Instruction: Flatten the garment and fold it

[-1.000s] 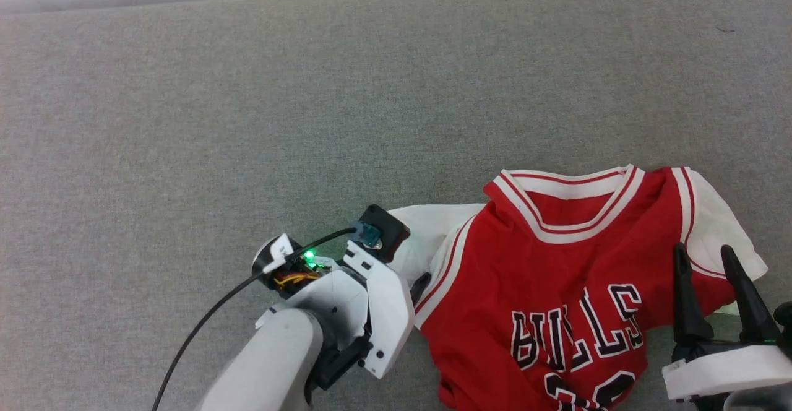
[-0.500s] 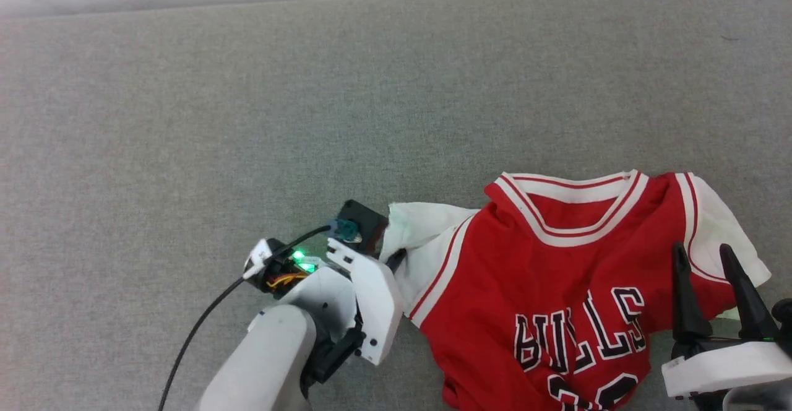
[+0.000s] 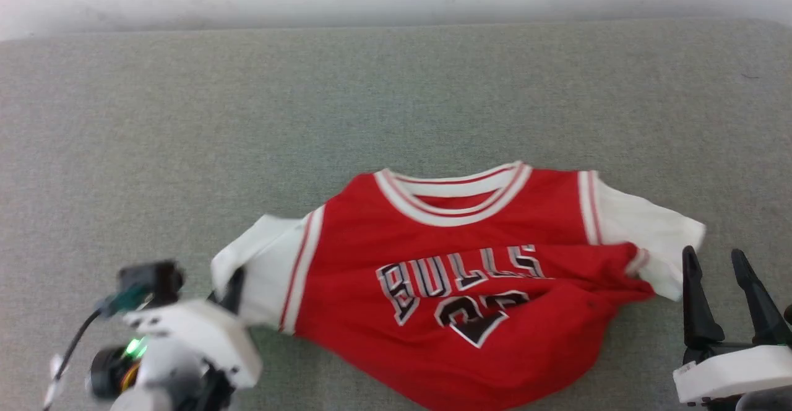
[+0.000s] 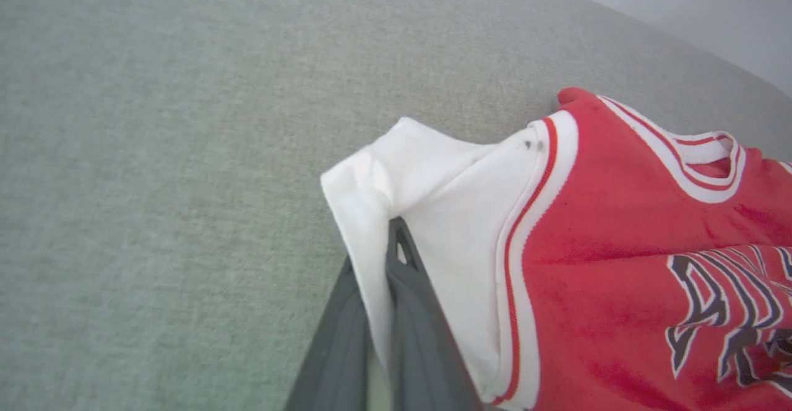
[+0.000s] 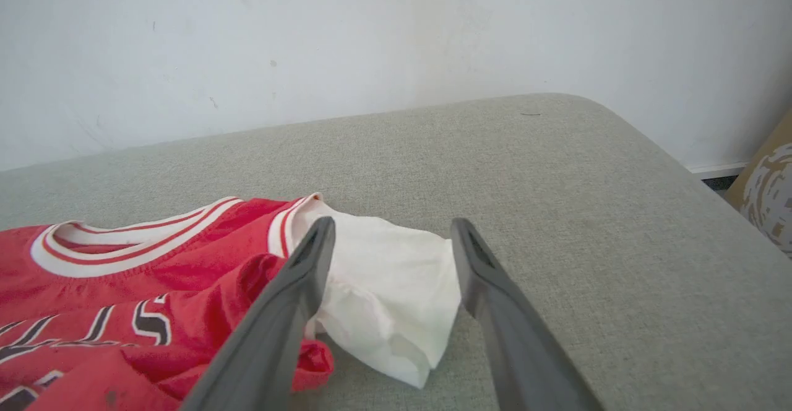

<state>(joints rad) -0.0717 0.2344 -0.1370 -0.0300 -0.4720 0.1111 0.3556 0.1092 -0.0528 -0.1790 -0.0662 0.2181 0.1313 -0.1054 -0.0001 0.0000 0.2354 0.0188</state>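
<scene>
Left wrist view, left fingers (image 4: pixel 411 327) pinching garment (image 4: pixel 619 262), right wrist view, right fingers (image 5: pixel 291 312) spread

The red basketball-style shirt with white short sleeves (image 3: pixel 371 237) carries the word "BULLS" (image 3: pixel 455 275) across its chest in black capitals outlined in white, arched and upright in the head view. Just under it stands a number (image 3: pixel 479 318) in the same print: a "2" can be made out, but a fold in the cloth breaks the next digit. Both wrist views catch only fragments of this lettering, not readable whole.
</scene>
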